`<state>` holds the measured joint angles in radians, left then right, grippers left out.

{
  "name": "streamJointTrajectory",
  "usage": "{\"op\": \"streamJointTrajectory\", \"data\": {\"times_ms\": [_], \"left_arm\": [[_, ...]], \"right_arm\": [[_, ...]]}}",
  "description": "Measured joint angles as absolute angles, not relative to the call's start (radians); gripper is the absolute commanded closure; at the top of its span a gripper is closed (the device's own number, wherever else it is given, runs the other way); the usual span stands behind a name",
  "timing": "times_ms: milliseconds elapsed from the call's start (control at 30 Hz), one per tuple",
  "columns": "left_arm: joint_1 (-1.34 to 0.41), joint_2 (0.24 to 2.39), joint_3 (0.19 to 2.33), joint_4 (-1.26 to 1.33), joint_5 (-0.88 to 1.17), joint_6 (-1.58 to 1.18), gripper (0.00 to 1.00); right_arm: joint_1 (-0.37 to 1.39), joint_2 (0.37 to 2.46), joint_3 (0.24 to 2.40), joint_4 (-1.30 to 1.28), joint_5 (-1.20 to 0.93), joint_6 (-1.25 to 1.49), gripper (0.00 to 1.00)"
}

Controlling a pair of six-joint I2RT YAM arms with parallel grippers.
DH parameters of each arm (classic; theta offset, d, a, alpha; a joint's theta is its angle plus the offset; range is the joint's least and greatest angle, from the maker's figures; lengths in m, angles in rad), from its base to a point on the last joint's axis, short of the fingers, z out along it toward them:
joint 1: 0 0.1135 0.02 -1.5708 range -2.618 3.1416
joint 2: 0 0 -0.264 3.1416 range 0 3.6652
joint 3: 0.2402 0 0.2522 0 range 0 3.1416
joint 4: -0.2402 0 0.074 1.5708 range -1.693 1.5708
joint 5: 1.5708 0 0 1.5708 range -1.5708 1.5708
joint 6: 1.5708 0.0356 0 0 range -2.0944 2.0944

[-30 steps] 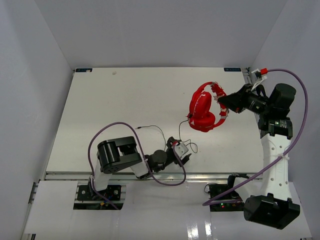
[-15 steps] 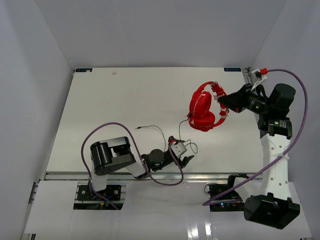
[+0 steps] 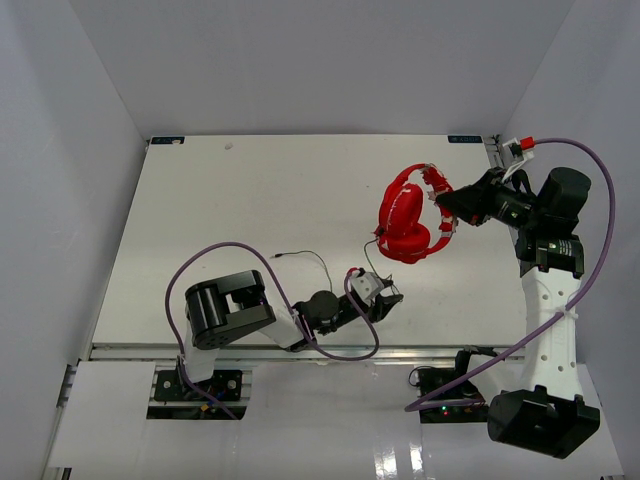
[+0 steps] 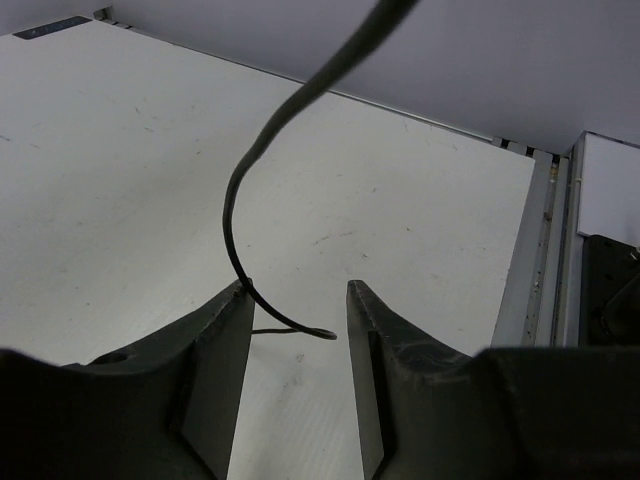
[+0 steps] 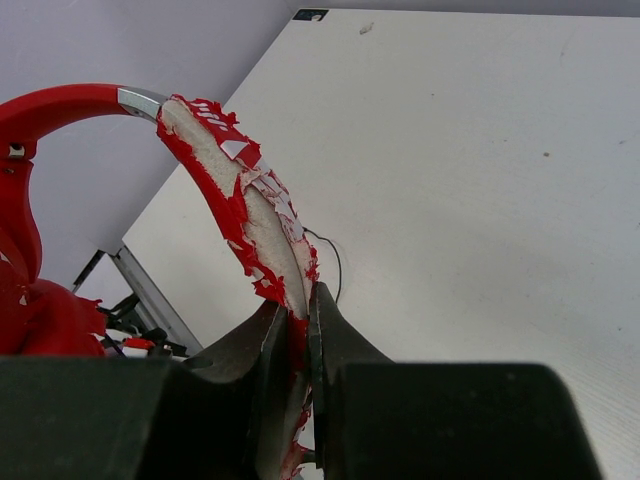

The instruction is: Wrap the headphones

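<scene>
From above, the right gripper (image 3: 447,203) is holding the red headphones (image 3: 405,222) by the far right part of the white table (image 3: 250,200). The left gripper (image 3: 388,298) is sitting low by the near edge, around the middle.

In the left wrist view, its jaws are standing apart. The thin black cable (image 4: 232,200) is hanging down between them and touching one finger (image 4: 215,340).

In the right wrist view, the jaws are squeezing shut on the headband (image 5: 262,225), where red skin is peeling off white padding.
</scene>
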<state>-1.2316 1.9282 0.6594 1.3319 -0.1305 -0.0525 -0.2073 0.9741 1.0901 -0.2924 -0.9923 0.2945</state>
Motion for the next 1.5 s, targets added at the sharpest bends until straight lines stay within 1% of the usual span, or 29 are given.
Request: {"op": "streamJointTrajectory", "data": {"times_ms": [133,200,233,367,433,500,567,600,667,800,900,967,1033,1100,1133,1233,1333,1400,1500], "left_arm": [[-1.232,1.928,0.659,1.332,-0.133,-0.08,0.65],[-1.232,1.928,0.656,1.332,-0.144,-0.093,0.74],[-1.232,1.928,0.653,1.332,-0.15,-0.098,0.76],[-1.232,1.928,0.646,1.332,-0.176,-0.11,0.8],[-1.232,1.928,0.645,1.332,-0.186,-0.113,0.8],[-1.232,1.928,0.642,1.332,-0.196,-0.113,0.75],[-1.232,1.926,0.636,1.332,-0.205,-0.112,0.67],[-1.232,1.925,0.632,1.332,-0.21,-0.111,0.66],[-1.232,1.924,0.628,1.332,-0.223,-0.111,0.55],[-1.232,1.924,0.627,1.332,-0.237,-0.109,0.47],[-1.231,1.924,0.629,1.332,-0.248,-0.108,0.47],[-1.229,1.925,0.642,1.331,-0.252,-0.105,0.49],[-1.225,1.927,0.665,1.331,-0.253,-0.105,0.54],[-1.222,1.928,0.688,1.333,-0.254,-0.106,0.63],[-1.22,1.929,0.695,1.334,-0.254,-0.106,0.7],[-1.219,1.93,0.701,1.336,-0.25,-0.111,0.8],[-1.218,1.93,0.701,1.336,-0.244,-0.116,0.94],[-1.218,1.93,0.699,1.337,-0.239,-0.122,1.0],[-1.218,1.925,0.671,1.34,-0.228,-0.137,1.0]], "right_arm": [[-0.207,0.974,1.09,-0.293,-0.99,0.292,0.92],[-0.207,0.973,1.09,-0.296,-0.99,0.29,0.92],[-0.207,0.972,1.09,-0.297,-0.99,0.288,0.92],[-0.207,0.966,1.09,-0.298,-0.99,0.283,0.92],[-0.207,0.963,1.09,-0.3,-0.99,0.282,0.92],[-0.207,0.958,1.09,-0.304,-0.99,0.281,0.92],[-0.207,0.951,1.09,-0.31,-0.989,0.28,0.92],[-0.207,0.948,1.09,-0.313,-0.989,0.28,0.92],[-0.207,0.942,1.09,-0.315,-0.99,0.28,0.92],[-0.207,0.933,1.09,-0.316,-0.99,0.28,0.92],[-0.207,0.93,1.09,-0.318,-0.99,0.28,0.92],[-0.207,0.928,1.09,-0.318,-0.99,0.281,0.92],[-0.207,0.926,1.09,-0.319,-0.99,0.281,0.92],[-0.207,0.924,1.09,-0.319,-0.99,0.281,0.92],[-0.207,0.923,1.09,-0.319,-0.99,0.281,0.92],[-0.207,0.921,1.09,-0.32,-0.99,0.281,0.92],[-0.207,0.92,1.09,-0.321,-0.99,0.281,0.92],[-0.207,0.92,1.09,-0.322,-0.99,0.281,0.92],[-0.207,0.92,1.091,-0.332,-0.986,0.279,0.92]]}}
